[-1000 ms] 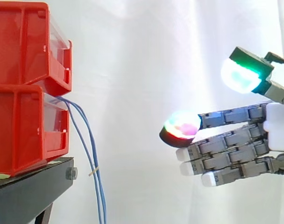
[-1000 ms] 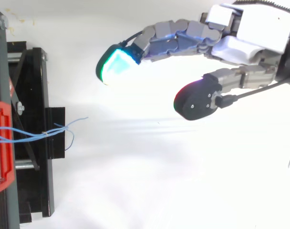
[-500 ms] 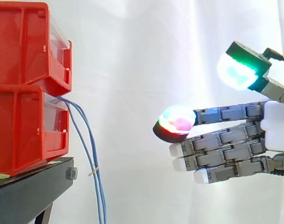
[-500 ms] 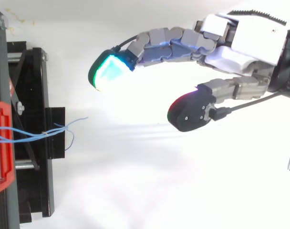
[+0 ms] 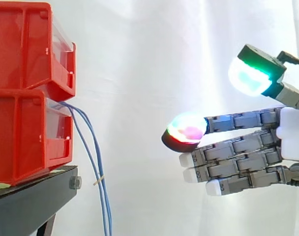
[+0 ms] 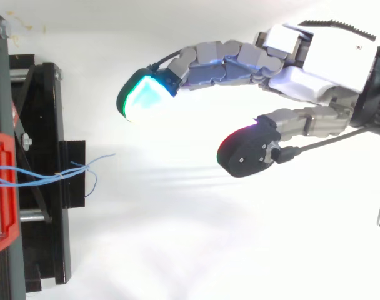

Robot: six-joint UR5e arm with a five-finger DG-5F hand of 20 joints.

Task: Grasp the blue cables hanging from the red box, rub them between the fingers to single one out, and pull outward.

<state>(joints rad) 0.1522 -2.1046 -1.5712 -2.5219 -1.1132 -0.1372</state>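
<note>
Hand [image 5: 287, 137] wide open, holding nothing: fingers straight toward the bins, glowing pads [image 5: 188, 129] leading, one green pad raised high above the rest. Well apart from the blue cables [image 5: 94, 162], with bare curtain [image 5: 154, 59] between.

Cables out of the front of the lower red box [image 5: 21, 132], over its lip and down together beside the black stand [image 5: 36, 199]; seen from above, loose ends [image 6: 84, 167] spread just past the stand.

Step in hand, by the look of it: the reach.
- Go in level and slow, with the gap left wide.
- Aim below the box lip, where the strands run close together.
- Judged from above, shift a little sideways first, to bring the strands between the pads, not outside them.
- Close only once every strand is inside, lightly enough for rubbing.
</note>
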